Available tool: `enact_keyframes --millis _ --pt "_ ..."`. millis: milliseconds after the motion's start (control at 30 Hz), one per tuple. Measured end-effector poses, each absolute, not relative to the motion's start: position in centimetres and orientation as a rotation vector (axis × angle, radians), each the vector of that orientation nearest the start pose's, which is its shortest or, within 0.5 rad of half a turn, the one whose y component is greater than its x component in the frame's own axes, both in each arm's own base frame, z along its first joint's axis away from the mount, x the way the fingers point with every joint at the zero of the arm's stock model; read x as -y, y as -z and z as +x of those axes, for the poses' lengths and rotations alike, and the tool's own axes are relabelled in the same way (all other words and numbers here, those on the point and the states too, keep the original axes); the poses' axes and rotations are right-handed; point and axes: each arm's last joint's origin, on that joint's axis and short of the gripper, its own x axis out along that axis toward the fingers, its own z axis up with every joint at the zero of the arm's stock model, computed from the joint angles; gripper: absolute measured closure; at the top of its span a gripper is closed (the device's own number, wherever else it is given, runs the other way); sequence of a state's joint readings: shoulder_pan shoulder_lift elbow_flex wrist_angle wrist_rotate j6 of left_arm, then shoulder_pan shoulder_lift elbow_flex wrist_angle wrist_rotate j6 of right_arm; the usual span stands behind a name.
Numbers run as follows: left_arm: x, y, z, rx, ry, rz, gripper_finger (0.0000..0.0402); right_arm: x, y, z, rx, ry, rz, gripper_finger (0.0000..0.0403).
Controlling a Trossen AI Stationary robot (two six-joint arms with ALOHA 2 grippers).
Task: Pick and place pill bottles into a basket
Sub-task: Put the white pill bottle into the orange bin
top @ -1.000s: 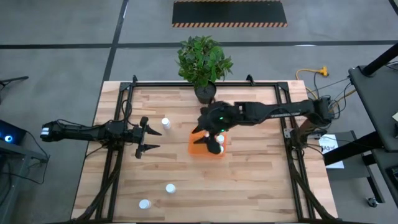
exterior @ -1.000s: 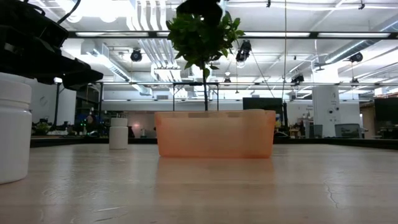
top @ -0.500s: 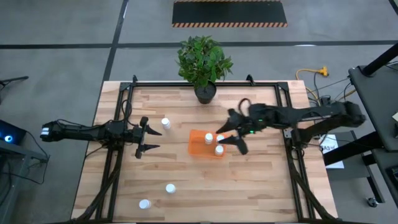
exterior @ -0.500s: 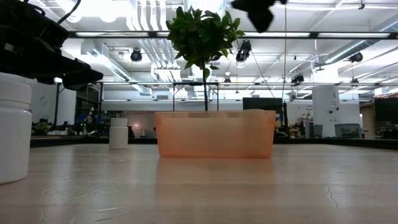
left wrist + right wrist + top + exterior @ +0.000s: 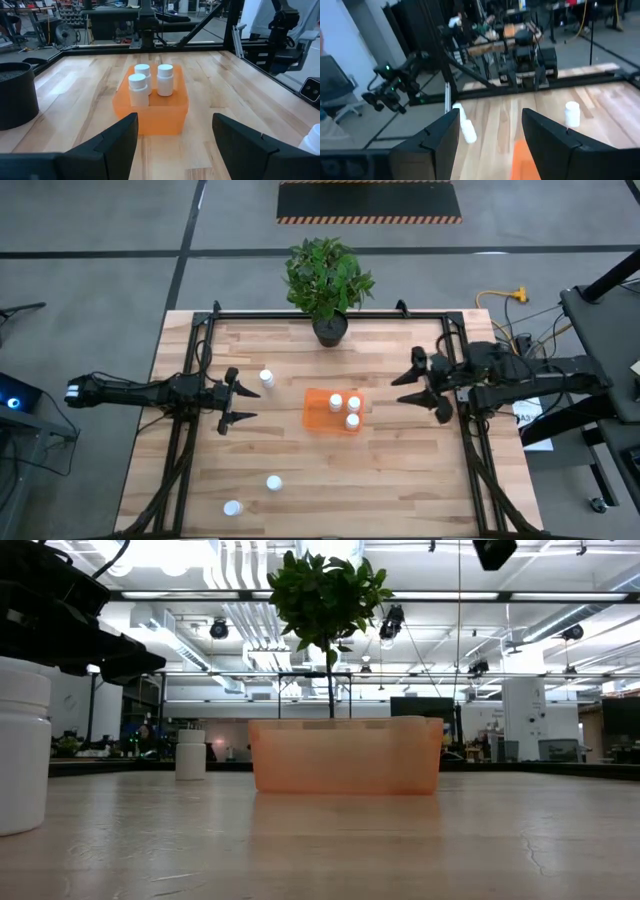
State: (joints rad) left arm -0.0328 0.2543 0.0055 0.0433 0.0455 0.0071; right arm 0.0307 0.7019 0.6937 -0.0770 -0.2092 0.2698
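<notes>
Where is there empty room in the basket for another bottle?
The basket's left half is bare orange floor. Three bottles crowd its right half. Outside it, the table is bare from the basket to the near right corner, away from the two loose bottles near left.

— Any writing you can make out here?

— None. The pill bottles (image 5: 149,83) show plain white sides, and the basket (image 5: 150,111) bears no mark.

— The paper by the table's right edge?

— A white tag (image 5: 528,414) with dark print, too small to read.
</notes>
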Motion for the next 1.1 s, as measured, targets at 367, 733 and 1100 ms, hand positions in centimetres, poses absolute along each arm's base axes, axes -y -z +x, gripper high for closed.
enact_keyframes --millis 367,733,1100 --pt "0.5 -14.8 11.1 -0.205 0.079 0.006 0.0163 -1.0 -33.9 12.3 0.017 -0.242 0.225 0.0199" --pt "0.5 -14.8 11.1 -0.205 0.079 0.006 0.0163 -0.6 -32.8 8.0 0.176 -0.163 0.221 0.0199" --pt "0.5 -14.8 11.1 -0.205 0.079 0.005 0.0163 -0.4 -30.5 4.5 0.533 -0.164 0.211 0.0199"
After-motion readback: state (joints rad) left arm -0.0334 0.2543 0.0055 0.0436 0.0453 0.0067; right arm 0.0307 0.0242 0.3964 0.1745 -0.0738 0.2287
